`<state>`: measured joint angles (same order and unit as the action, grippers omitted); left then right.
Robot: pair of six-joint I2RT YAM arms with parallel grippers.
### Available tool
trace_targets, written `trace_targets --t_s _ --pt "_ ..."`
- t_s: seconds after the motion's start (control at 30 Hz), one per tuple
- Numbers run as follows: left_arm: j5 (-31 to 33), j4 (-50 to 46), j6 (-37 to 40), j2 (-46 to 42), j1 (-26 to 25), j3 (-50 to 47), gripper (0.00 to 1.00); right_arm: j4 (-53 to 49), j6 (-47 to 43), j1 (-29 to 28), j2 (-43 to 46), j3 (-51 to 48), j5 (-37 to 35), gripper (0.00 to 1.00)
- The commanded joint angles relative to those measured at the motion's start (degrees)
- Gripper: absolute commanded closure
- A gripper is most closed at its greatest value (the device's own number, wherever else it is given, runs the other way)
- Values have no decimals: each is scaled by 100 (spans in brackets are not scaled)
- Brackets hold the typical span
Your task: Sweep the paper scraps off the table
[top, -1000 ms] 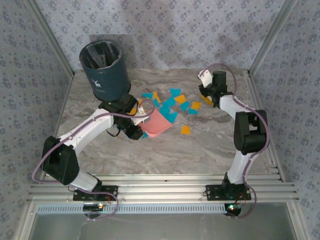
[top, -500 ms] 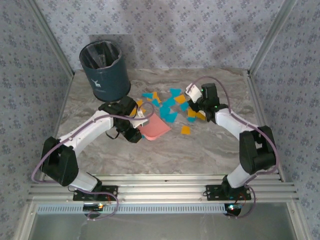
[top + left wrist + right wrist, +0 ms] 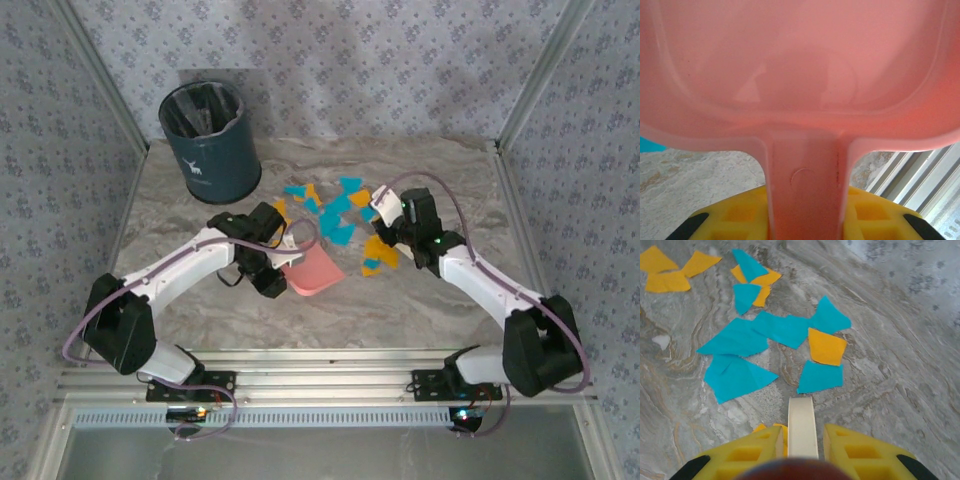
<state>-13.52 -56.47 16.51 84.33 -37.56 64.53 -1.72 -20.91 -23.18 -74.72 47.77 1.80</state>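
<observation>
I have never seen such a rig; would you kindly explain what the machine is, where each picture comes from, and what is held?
Two robot arms stand at the near edge of a marble-patterned table. One picture looks down from above; two come from wrist cameras. Turquoise and orange paper scraps lie on the table, with a dark blue round bin at the back left. The left gripper is shut on the handle of a pink plastic dustpan; the right gripper is shut on a thin cream-coloured tool.

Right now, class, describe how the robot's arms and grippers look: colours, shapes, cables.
The left arm and right arm have white tubular links, bulky black joint housings and a thin mauve cable looping alongside. The left gripper and right gripper are yellow, with square recesses and black corners.
</observation>
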Motion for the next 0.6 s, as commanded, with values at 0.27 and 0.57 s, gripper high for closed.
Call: trace_targets --t_s 0.27,0.57 --pt "230 -301 228 555 -446 241 100 -253 1535 -210 692 -326 -2503 100" --pt "465 -408 334 1152 -658 623 100 96 1883 -318 933 -662 -2413 100"
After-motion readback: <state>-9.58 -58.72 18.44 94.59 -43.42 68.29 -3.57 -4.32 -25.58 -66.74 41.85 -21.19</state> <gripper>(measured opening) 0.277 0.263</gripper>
